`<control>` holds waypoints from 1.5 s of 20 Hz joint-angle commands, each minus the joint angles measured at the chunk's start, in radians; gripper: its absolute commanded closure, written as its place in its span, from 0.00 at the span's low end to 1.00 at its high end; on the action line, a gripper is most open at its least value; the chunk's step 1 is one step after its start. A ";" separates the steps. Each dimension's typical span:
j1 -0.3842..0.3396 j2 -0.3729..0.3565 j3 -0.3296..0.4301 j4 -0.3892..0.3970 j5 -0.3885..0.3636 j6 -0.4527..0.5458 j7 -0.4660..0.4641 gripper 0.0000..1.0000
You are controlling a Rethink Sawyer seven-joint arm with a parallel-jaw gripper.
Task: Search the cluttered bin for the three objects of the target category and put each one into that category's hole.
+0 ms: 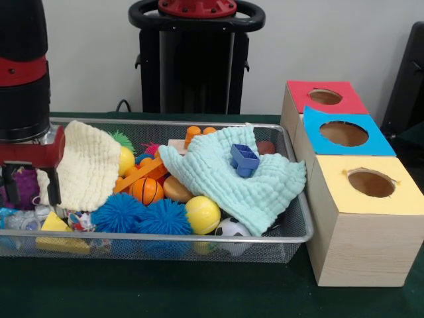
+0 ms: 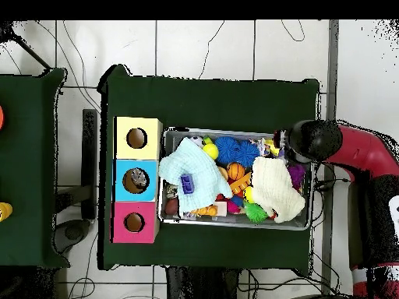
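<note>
Red-and-black pincer (image 1: 30,173) gripped a cream knitted cloth (image 1: 83,165) at one end of the wire mesh bin (image 1: 199,235).
No readable writing showed anywhere; a pale mint waffle cloth (image 1: 232,179) carried a small blue plastic block (image 1: 244,159).

Mesh bin (image 1: 291,192) heaped with toys under two cloths; beside it red, blue, yellow holed boxes (image 1: 361,199)

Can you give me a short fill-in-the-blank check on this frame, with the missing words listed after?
1. The small blue block lies on the pale ____ cloth.
2. The box nearest the camera in the front view has a ____ top.
3. The middle box's top is ____.
4. The bin is made of wire ____.

Missing words: green; yellow; blue; mesh
</note>
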 commanded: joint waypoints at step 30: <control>0.022 0.011 -0.048 0.053 -0.022 -0.172 0.079 0.00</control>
